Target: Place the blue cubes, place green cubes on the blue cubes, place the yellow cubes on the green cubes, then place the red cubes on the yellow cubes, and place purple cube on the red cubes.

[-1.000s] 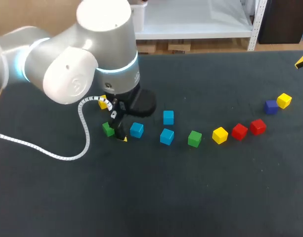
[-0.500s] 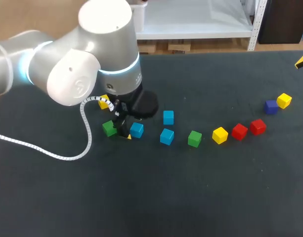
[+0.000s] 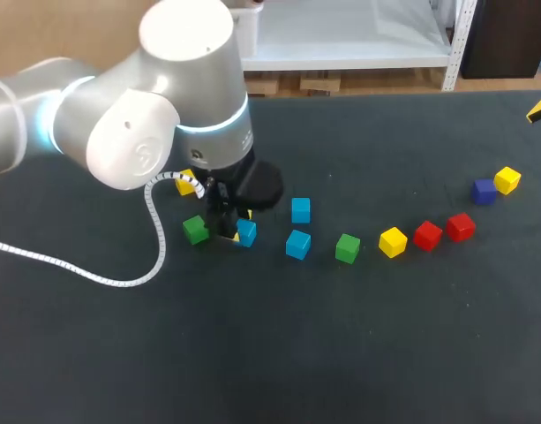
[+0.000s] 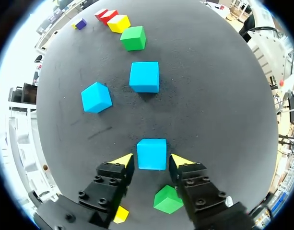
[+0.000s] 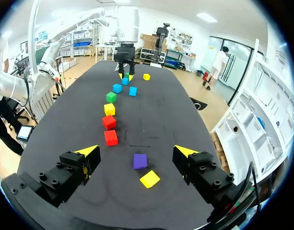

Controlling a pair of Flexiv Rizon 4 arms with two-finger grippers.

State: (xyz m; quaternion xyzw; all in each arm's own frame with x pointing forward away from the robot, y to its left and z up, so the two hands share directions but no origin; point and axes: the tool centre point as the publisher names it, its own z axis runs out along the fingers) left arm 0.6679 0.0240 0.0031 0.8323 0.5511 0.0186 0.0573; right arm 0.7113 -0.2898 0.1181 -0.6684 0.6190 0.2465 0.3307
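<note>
My left gripper (image 3: 233,231) is down at the table's left, straddling a blue cube (image 4: 151,152). In the left wrist view its yellow fingertips (image 4: 123,160) flank the cube's two sides with slim gaps, so the gripper (image 4: 151,161) is open. A green cube (image 4: 168,199) and a yellow cube (image 4: 120,214) lie just behind the fingers. Two more blue cubes (image 3: 300,209) (image 3: 297,244) and a green cube (image 3: 347,248) lie ahead. My right gripper (image 5: 135,150) hovers wide open and empty at the far right, to the right of a purple cube (image 5: 140,160).
A curved row runs rightward: a yellow cube (image 3: 393,241), two red cubes (image 3: 427,235) (image 3: 460,226), the purple cube (image 3: 484,190) and another yellow cube (image 3: 507,179). A white cable (image 3: 102,278) trails over the left of the dark mat (image 3: 341,353).
My left gripper has shifted right from beside the green cube to over the blue cube, and its fingers have narrowed around it. The right arm has stayed still.
</note>
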